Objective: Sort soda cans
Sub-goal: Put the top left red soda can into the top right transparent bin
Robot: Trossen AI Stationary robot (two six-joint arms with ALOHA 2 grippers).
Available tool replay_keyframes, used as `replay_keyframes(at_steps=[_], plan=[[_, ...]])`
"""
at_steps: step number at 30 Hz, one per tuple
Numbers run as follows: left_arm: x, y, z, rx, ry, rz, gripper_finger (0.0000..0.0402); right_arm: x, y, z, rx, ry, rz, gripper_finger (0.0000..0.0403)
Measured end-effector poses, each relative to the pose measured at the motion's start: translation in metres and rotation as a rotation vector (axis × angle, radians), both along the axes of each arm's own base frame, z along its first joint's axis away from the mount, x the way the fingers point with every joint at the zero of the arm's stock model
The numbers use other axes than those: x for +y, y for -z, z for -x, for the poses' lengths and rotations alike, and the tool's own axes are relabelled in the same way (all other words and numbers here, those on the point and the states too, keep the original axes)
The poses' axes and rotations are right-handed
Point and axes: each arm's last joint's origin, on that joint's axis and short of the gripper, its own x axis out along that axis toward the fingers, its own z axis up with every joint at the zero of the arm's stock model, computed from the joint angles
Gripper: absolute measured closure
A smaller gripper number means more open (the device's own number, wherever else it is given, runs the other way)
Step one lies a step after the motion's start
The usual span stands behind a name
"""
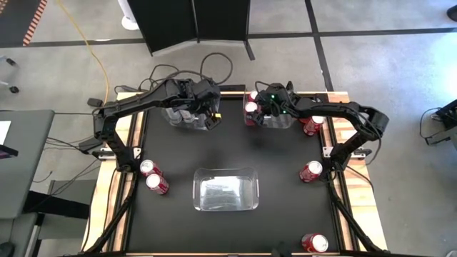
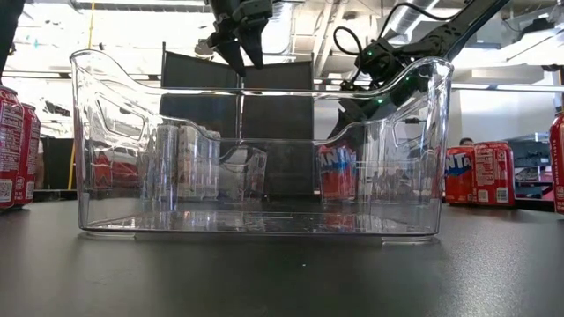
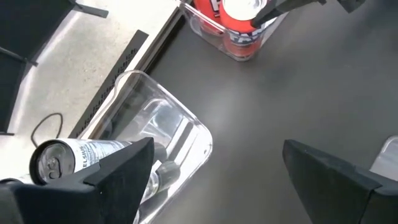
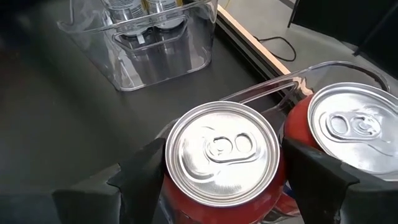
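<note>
An upright red can (image 4: pixel 221 158) is being held between the right gripper's (image 4: pixel 221 180) fingers, inside the far right bin (image 4: pixel 323 74); the left gripper (image 3: pixel 211 180) is being held wide open, empty.

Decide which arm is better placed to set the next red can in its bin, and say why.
The right. Its gripper already has a red can between its fingers, inside the far right bin beside another red can. The left gripper is open and empty over the silver-can bin.

light: bright overhead | glare: clear bin (image 2: pixel 264 150) walls | shadows: soft
</note>
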Motion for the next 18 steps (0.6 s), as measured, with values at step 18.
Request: replay_keyframes(at_steps=[18], plan=[[-0.001,0.000,0.000,-0.006,-0.007,0.006,0.0050,-0.010,0.001,0.008,-0.025,0.085,-0.076,0.0091]])
